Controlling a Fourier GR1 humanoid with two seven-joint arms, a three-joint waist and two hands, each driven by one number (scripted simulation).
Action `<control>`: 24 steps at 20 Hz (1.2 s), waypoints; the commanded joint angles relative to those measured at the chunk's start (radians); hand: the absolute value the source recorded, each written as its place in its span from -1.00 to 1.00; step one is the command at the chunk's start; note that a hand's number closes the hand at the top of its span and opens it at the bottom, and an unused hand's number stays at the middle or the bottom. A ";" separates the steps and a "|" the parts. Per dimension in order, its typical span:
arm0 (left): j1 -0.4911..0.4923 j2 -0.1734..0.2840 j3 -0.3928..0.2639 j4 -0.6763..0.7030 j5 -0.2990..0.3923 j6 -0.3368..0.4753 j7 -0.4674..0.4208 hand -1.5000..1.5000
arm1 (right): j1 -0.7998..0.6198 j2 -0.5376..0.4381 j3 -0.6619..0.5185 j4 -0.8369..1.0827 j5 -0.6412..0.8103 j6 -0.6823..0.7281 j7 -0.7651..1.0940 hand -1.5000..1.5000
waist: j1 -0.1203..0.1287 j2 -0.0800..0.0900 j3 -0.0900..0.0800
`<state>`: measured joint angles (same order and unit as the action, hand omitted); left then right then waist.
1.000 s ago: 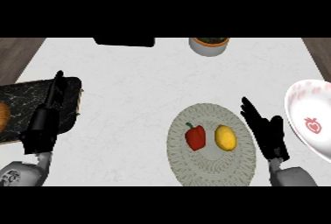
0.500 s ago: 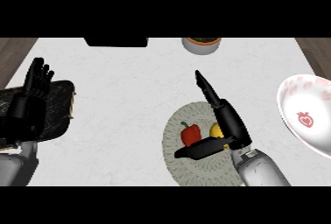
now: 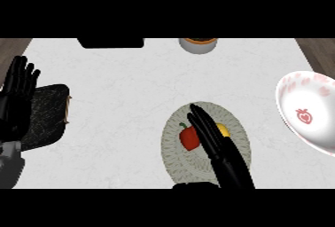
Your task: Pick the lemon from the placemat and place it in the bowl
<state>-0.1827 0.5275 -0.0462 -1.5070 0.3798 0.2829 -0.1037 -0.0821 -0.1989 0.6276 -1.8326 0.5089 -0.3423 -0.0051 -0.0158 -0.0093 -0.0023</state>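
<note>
A yellow lemon (image 3: 223, 129) lies on the round grey placemat (image 3: 174, 156), mostly hidden behind my right hand (image 3: 212, 137). That hand stretches up over the mat with straight fingers, open, between the lemon and a red bell pepper (image 3: 188, 138) to its left. The white bowl (image 3: 306, 111) with a strawberry print stands at the right edge, apart from the hand. My left hand (image 3: 16, 97) rests open at the left edge, fingers up.
A dark board (image 3: 46, 116) lies under the left hand. At the back stand a black object (image 3: 111, 42) and a grey cup with an orange rim (image 3: 198, 44). The counter top is white marble.
My right hand has swung from the mat's right side over its middle, now covering much of the lemon. The view has shifted, and the left hand stays raised at the left edge.
</note>
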 commanded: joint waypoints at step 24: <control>-0.086 -0.012 0.099 0.072 -0.008 -0.113 0.050 0.00 | -0.149 -0.291 -0.187 -0.455 -0.178 0.971 0.967 -1.00 | 0.014 0.010 0.002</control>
<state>-0.2219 0.5075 0.0080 -1.4848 0.3609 0.2135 -0.0707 -0.2047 -0.5311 0.4557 -2.2893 0.3609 0.5523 0.8631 0.0002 -0.0005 -0.0012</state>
